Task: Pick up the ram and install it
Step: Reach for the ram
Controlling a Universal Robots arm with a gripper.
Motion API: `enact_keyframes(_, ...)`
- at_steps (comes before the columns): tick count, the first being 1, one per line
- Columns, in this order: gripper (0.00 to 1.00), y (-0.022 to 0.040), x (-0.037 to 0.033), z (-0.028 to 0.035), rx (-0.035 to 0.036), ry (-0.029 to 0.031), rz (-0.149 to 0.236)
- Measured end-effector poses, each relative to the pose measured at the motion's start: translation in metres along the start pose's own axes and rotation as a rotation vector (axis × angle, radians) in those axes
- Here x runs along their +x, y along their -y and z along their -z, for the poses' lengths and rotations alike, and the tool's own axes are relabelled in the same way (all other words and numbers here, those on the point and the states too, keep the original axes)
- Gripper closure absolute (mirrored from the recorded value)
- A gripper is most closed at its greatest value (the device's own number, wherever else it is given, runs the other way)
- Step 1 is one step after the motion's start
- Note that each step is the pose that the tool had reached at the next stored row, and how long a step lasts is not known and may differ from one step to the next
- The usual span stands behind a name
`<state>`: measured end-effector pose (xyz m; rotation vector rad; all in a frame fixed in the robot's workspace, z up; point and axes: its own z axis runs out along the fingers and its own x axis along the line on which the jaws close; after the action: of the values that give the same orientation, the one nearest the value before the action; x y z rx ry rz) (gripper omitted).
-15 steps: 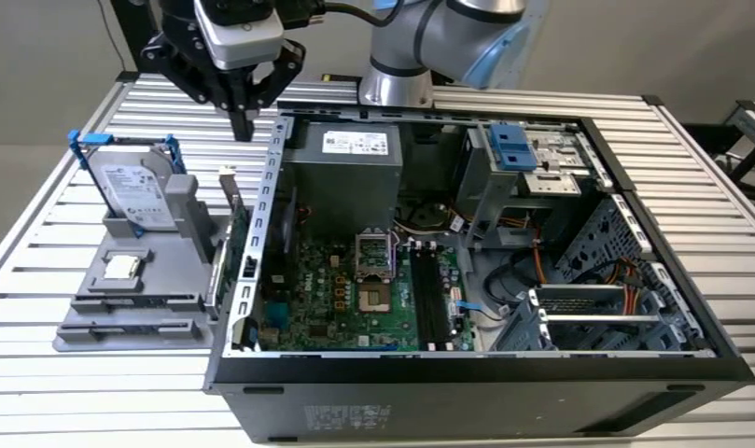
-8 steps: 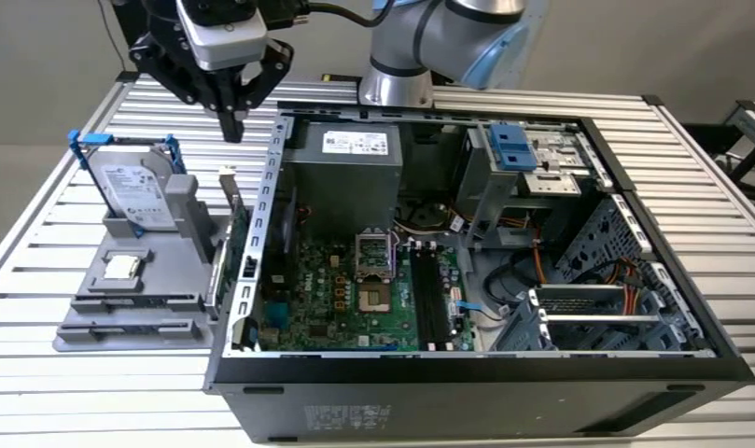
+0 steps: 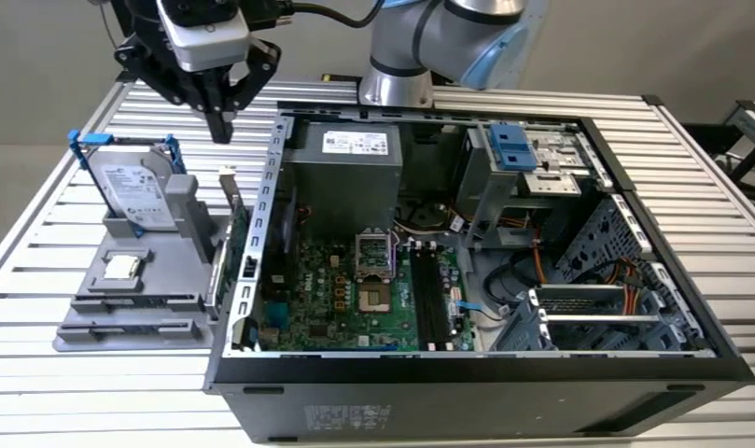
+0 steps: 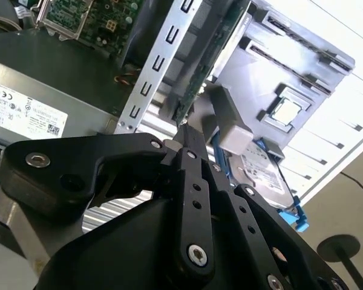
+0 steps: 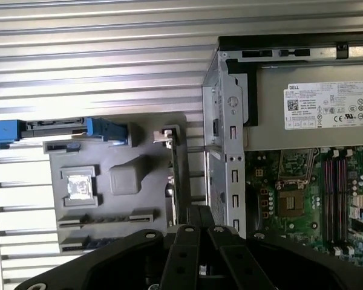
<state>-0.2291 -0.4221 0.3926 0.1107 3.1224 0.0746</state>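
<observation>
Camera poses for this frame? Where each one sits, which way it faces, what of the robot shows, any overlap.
Exterior view: off the arm, high up, looking down into the open case; shows the arm and the pincer hanging by the holder.
First wrist view: on the wrist, looking straight down past the pincer at the holder and the case edge.
Second wrist view: on the wrist, looking obliquely along the pincer toward the drive.
Shared: both wrist views show pincer, holder and power supply.
</observation>
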Motion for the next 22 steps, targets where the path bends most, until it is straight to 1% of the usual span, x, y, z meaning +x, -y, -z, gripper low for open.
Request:
enact_keyframes(10,1.00,0.0022,0.0088,0.0002,0.0000,0.0000,0.000)
enact_keyframes(22,1.00,0.0059,0.0231,0.0006,-0.0001,0.0000,0.000)
